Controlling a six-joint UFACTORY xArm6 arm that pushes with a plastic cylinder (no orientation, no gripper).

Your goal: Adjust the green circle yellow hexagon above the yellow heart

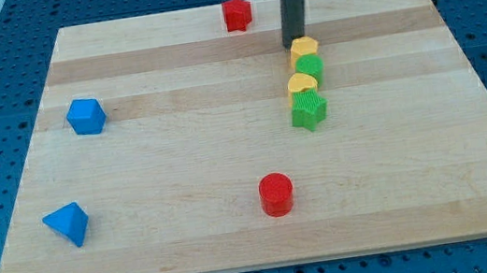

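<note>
Pushing step in hand: my tip [295,44], bare rod holding nothing, touching yellow hexagon [304,49] from above. Green circle [311,66] directly below, then yellow heart [302,83]. Next: short downward nudge, probably.

Board's middle lies open — my tip [294,43] touches the yellow hexagon [304,48].

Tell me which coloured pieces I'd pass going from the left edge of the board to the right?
Blue triangular block → blue block → red block → red cylinder, then the stacked-looking column under my tip: yellow hexagon, green circle, yellow heart, green block.
</note>
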